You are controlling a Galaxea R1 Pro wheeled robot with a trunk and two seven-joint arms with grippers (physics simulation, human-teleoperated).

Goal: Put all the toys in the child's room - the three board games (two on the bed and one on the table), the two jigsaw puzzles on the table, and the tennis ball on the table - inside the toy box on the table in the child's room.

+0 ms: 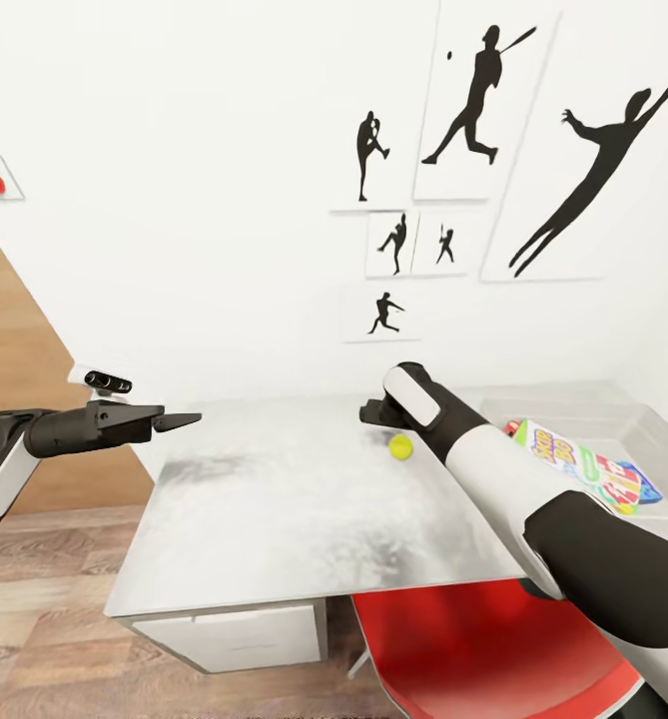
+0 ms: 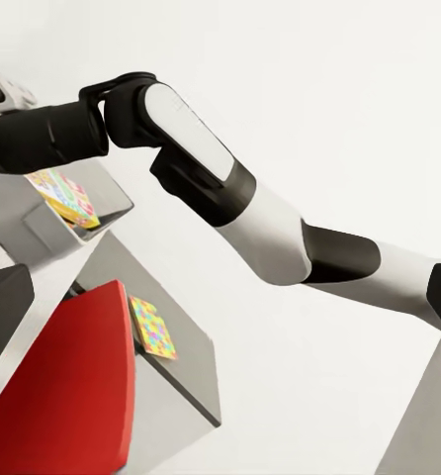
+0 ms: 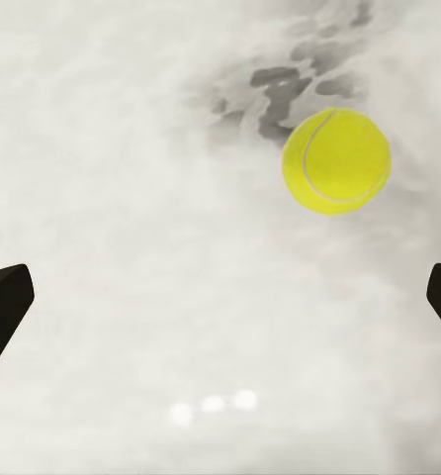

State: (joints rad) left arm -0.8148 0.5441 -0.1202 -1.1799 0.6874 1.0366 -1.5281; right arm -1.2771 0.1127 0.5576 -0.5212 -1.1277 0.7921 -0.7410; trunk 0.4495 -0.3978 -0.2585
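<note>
The tennis ball (image 1: 400, 446) (image 3: 336, 160) lies on the pale top of the table (image 1: 274, 499). My right gripper (image 3: 220, 307) hangs open just above the tabletop, and the ball sits off to one side beyond its fingertips (image 3: 3, 307), untouched. At the right end of the table, the toy box (image 1: 628, 424) holds the "SKIP BO" board game (image 1: 585, 466). A multicoloured jigsaw puzzle (image 2: 152, 328) lies flat on a grey surface by the red chair. My left gripper (image 1: 179, 421) hovers empty and open off the table's left end.
A red chair (image 1: 473, 649) is tucked under the table's near edge, below my right arm (image 1: 493, 479). White drawer fronts (image 1: 234, 639) face me. The wall behind carries black sports silhouettes (image 1: 473, 100). Wood-plank floor (image 1: 34, 619) lies to the left.
</note>
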